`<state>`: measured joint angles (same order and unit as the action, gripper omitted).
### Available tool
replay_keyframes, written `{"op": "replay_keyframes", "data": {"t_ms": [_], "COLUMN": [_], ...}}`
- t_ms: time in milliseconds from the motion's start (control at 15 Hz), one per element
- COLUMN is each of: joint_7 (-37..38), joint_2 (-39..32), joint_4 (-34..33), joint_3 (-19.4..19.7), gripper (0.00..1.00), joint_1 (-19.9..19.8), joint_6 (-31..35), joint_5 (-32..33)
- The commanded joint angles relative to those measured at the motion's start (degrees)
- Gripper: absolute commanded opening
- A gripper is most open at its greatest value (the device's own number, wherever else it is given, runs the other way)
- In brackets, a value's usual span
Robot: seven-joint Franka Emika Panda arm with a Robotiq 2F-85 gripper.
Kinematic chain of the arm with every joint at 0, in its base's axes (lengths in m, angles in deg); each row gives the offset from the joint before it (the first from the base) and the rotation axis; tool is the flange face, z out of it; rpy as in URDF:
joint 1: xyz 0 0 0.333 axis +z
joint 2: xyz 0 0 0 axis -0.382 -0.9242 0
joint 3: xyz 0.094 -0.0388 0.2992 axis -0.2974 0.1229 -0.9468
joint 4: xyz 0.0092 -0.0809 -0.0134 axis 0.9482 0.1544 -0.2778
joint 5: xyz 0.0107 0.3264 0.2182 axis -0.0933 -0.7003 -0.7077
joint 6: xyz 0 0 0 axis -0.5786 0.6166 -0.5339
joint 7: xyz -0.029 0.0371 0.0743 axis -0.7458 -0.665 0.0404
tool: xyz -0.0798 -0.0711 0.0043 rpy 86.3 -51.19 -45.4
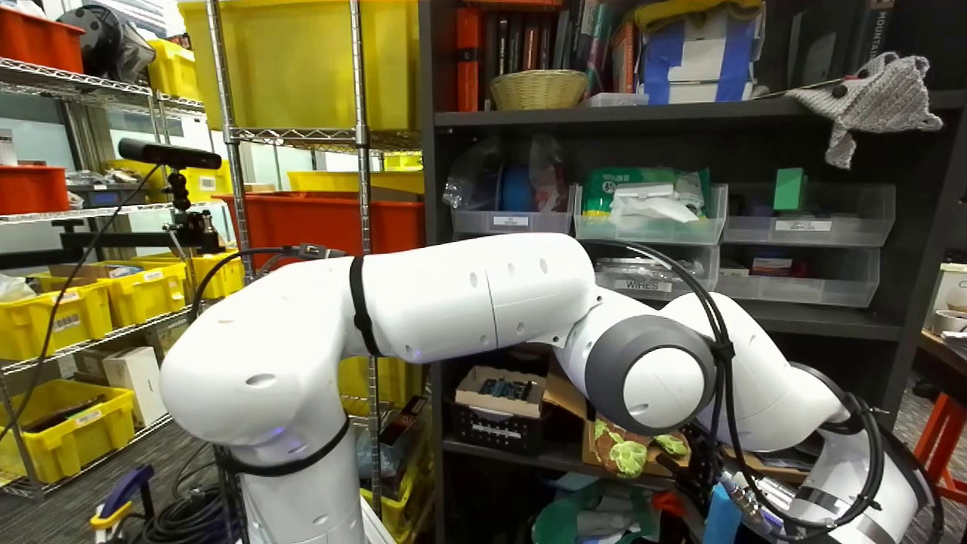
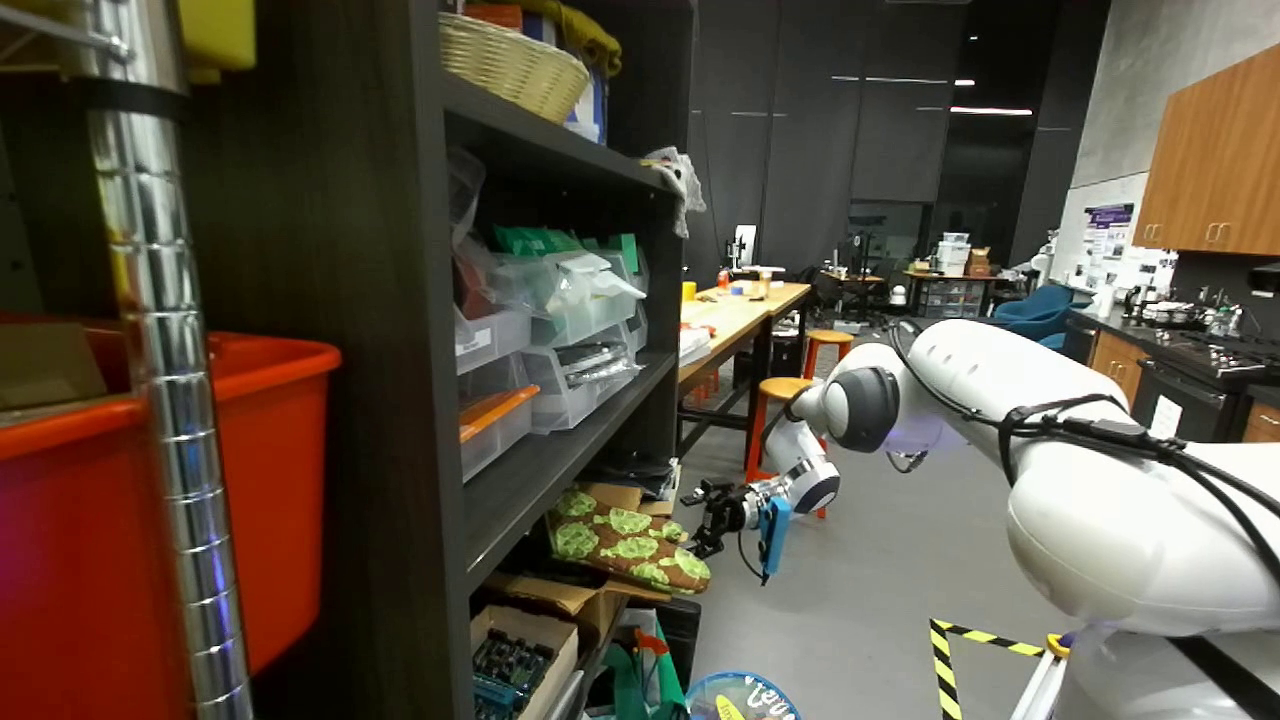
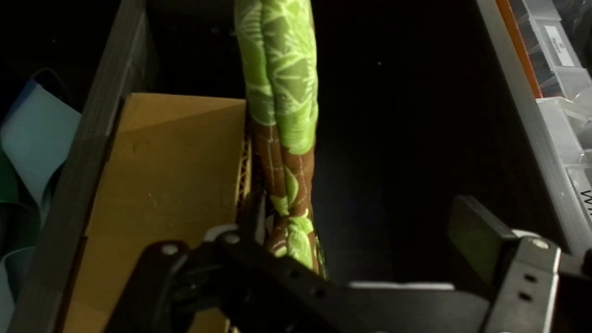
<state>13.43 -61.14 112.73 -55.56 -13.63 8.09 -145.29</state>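
Widely spread, the black two-finger gripper (image 3: 367, 226) faces a padded brown-and-green fabric mitt (image 3: 290, 134) along its long axis; the mitt lies ahead beside a tan cardboard box (image 3: 171, 166), nearer the box-side finger.

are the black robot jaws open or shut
Open: in the wrist view, the two black fingers stand wide apart, and a dark gap shows between the brown cloth mitt with green leaf print and one of them.

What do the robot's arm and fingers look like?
The arm is white and rounded, with a grey joint ring, black straps and black cables along it. A blue part sits near the wrist. The jointed fingers are black, with flat pads.
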Motion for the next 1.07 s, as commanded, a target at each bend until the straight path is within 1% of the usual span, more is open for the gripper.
{"op": "replay_keyframes", "data": {"t_ms": [0, 267, 667, 1000], "joint_7": [0.71, -0.06, -1.97, -4.77], "joint_2": [-0.22, -0.31, -0.34, 0.36], "joint_4": [-0.39, 0.22, 2.07, 3.95], "joint_3": [0.22, 0.07, -0.18, -0.45], "gripper": [1.0, 1.0, 1.0, 1.0], "joint_1": [0.31, 0.57, 2.07, 3.31], "joint_6": [0.23, 1.07, 4.05, 2.91], "joint_5": [0.26, -0.1, -0.09, 0.35]}}
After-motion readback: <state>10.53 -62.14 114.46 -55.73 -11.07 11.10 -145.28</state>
